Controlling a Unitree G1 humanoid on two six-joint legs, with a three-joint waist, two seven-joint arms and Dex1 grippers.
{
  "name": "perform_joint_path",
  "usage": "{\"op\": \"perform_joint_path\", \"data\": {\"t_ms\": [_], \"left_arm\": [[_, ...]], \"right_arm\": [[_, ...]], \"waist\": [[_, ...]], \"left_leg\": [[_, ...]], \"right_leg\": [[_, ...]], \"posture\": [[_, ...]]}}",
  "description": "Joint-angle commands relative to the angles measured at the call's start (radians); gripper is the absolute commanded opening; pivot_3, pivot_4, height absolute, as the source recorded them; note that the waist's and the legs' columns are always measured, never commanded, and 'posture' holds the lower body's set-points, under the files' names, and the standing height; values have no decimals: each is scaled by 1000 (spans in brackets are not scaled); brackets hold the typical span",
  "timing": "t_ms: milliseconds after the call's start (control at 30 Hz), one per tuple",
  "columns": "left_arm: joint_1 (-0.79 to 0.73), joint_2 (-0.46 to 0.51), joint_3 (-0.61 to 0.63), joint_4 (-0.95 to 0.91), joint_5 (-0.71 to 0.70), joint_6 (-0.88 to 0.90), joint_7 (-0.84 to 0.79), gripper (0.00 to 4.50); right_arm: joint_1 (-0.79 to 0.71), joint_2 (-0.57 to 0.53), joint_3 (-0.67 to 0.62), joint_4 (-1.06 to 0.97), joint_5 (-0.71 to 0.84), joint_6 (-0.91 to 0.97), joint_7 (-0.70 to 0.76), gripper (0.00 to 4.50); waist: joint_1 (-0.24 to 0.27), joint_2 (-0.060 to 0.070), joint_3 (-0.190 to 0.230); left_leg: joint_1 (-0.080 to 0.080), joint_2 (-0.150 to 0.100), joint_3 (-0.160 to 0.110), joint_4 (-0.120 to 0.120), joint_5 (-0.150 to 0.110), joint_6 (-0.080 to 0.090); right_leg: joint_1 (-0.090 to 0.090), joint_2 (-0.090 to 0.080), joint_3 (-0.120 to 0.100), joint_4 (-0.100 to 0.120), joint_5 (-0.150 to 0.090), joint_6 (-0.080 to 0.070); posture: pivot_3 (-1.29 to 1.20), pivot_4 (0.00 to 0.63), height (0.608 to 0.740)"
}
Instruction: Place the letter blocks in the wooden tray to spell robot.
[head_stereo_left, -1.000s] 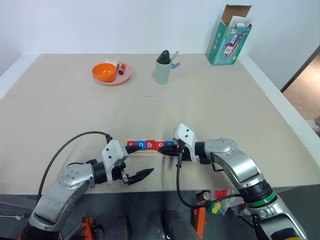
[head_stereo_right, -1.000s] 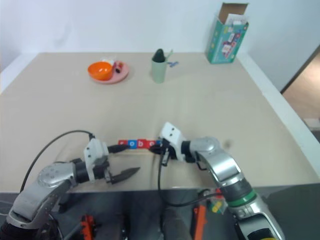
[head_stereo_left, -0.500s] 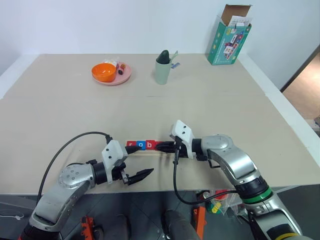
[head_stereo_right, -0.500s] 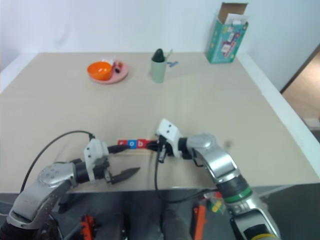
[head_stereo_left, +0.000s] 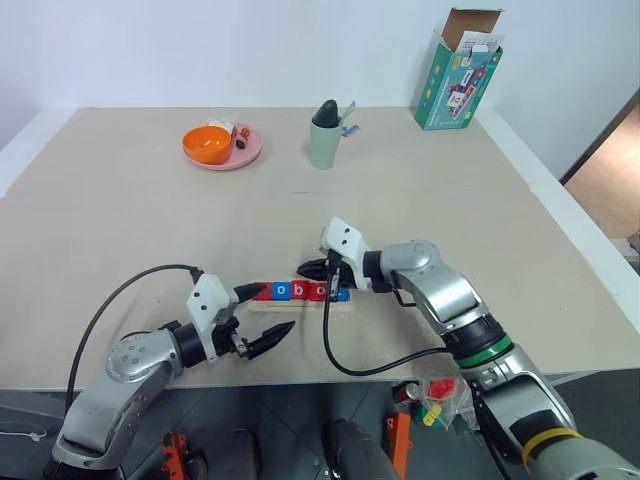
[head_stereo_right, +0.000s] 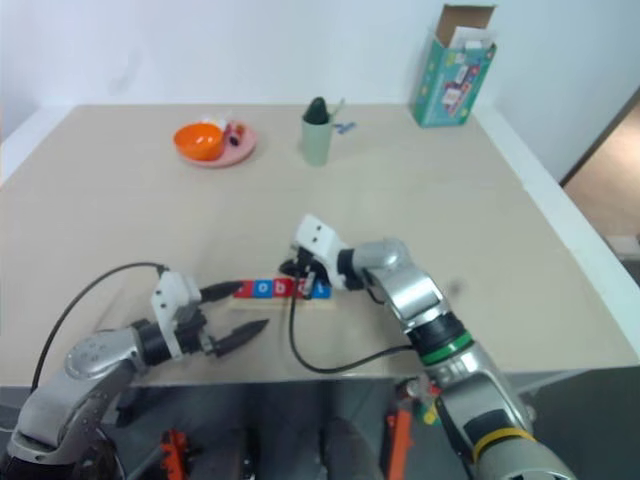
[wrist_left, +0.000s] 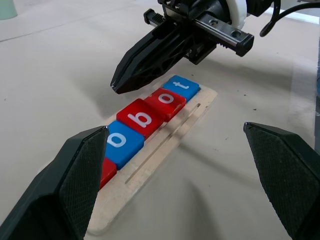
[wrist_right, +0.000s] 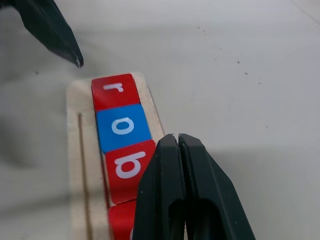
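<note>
- The right gripper (wrist_left: 117, 85) has its 2 fingers pressed together with nothing between them, tips poised just above the tile row.
- The left gripper (head_stereo_left: 262, 314) stands spread wide and holds nothing, at the tray's left end, with 1 finger beside the r tile and the other over bare table nearer the front edge.
- The letter blocks (wrist_left: 145, 116) lie in a single row on the wooden tray (wrist_left: 170, 145), edge to edge: red r, blue o, red b, red o, blue t, which reads "robot".
- Count: 5 tiles, 3 red and 2 blue, all on the 1 tray; none is loose on the table.
- The tray sits near the table's (head_stereo_left: 450, 230) front edge, about midway along it.
- Step in hand, as I judge it: the spelling looks done, and the closed right tips seem to be checking or nudging the row straight.
- The next move calls for little: lift both arms clear without brushing the tiles, since a light knock could slide them out of line.
</note>
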Motion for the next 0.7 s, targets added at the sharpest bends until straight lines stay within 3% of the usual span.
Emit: {"op": "perform_joint_path", "data": {"t_ms": [33, 700], "left_arm": [[14, 0, 13, -31, -1, -18, 4, 4500], [-2, -4, -22, -24, 26, -16, 1, 4500]], "right_arm": [[-31, 3, -7, 18, -14, -40, 24, 36], [-4, -11, -19, 20, -41, -68, 70, 36]], "waist": [[0, 0, 0], [0, 0, 0]], "left_leg": [[0, 0, 0, 0, 0, 0], [0, 0, 0, 0, 0, 0]], "right_leg": [[0, 0, 0, 0, 0, 0], [0, 0, 0, 0, 0, -1]], "posture": [[0, 150, 740], [0, 150, 740]]}}
